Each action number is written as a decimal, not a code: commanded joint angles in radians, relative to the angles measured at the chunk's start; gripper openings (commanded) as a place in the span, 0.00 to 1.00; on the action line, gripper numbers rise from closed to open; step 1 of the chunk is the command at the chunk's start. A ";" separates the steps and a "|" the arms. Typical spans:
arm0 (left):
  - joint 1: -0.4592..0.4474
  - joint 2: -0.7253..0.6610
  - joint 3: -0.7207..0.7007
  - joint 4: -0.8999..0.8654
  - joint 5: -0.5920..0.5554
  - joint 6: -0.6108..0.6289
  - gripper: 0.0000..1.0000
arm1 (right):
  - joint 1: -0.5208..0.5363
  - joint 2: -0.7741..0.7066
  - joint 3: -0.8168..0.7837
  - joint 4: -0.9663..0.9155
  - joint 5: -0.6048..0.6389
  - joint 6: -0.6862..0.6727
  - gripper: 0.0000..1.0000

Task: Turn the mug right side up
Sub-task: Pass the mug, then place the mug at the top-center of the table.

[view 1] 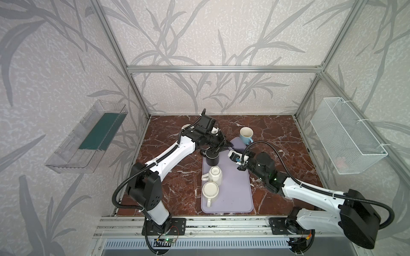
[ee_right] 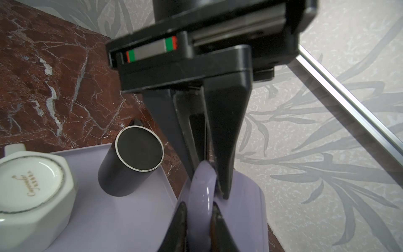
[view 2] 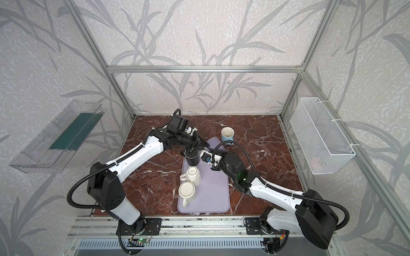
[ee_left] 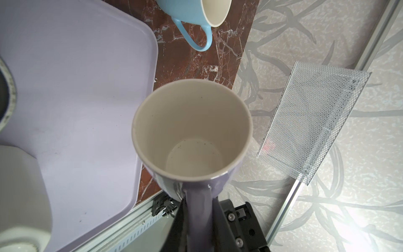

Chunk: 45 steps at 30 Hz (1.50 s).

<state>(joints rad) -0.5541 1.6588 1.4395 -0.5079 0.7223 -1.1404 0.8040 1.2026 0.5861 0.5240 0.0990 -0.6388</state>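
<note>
The left fingers (ee_left: 180,224) clamp the lavender mug (ee_left: 192,131) by its handle; the right fingers (ee_right: 177,229) straddle that handle, grip unclear. The mug is over the far end of the tray (view 1: 235,190), its long axis near level and its mouth toward the left wrist.

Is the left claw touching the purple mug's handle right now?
Touching. The right wrist view shows the left claw pinched on the handle of the mug with no gap; the left wrist view shows that handle clamped in it.

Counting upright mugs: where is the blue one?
In both top views the blue mug stands upright on the table, just beyond the far right corner of the lilac tray.
</note>
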 commanded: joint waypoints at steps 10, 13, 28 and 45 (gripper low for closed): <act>0.016 0.058 0.086 -0.017 -0.062 0.163 0.00 | -0.007 -0.053 -0.011 0.002 0.077 0.097 0.31; 0.022 0.083 0.117 -0.034 -0.080 0.207 0.00 | -0.021 -0.092 -0.030 0.015 0.122 0.131 0.31; 0.030 0.153 0.311 -0.178 -0.450 0.581 0.00 | -0.054 -0.461 -0.119 -0.159 0.205 0.250 0.31; 0.030 0.122 0.161 0.114 -0.886 0.859 0.00 | -0.054 -0.631 -0.152 -0.258 0.206 0.277 0.29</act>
<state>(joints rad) -0.5282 1.8198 1.6451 -0.5362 -0.0341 -0.3641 0.7532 0.5995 0.4408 0.2832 0.2886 -0.3805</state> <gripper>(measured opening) 0.154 0.293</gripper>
